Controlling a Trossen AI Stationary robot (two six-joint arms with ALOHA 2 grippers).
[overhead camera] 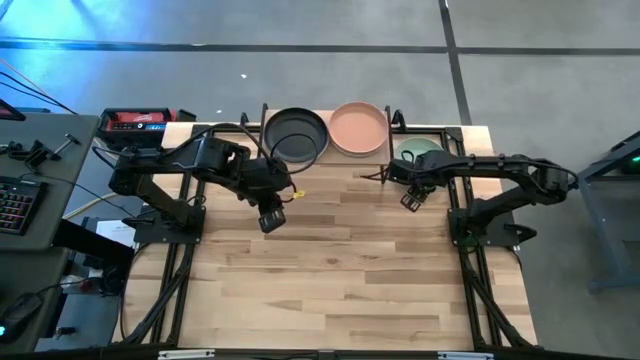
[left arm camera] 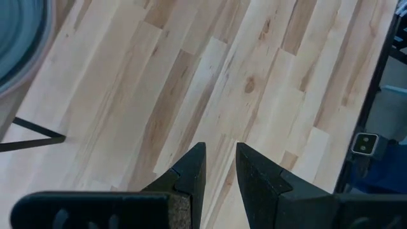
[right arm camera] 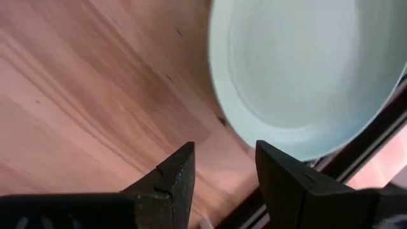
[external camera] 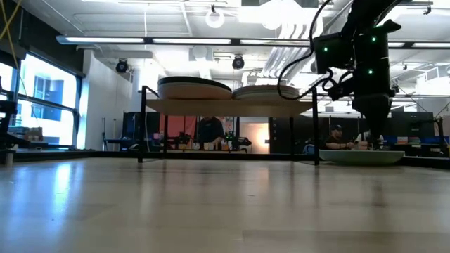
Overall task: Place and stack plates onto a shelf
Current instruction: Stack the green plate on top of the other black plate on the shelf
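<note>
The shelf stands at the table's far edge on thin black legs. On its top sit a dark grey plate stack and a peach plate. A pale green plate lies flat on the table just right of the shelf, and also shows in the low view. My right gripper hovers open at this plate's near-left side, with the plate just ahead of its fingers. My left gripper hangs open over bare table in front of the shelf, its fingers a small gap apart.
A shelf leg and the rim of a grey-blue plate show at the edge of the left wrist view. The table's black frame rail runs close behind the green plate. Bare wooden table stretches toward the near edge.
</note>
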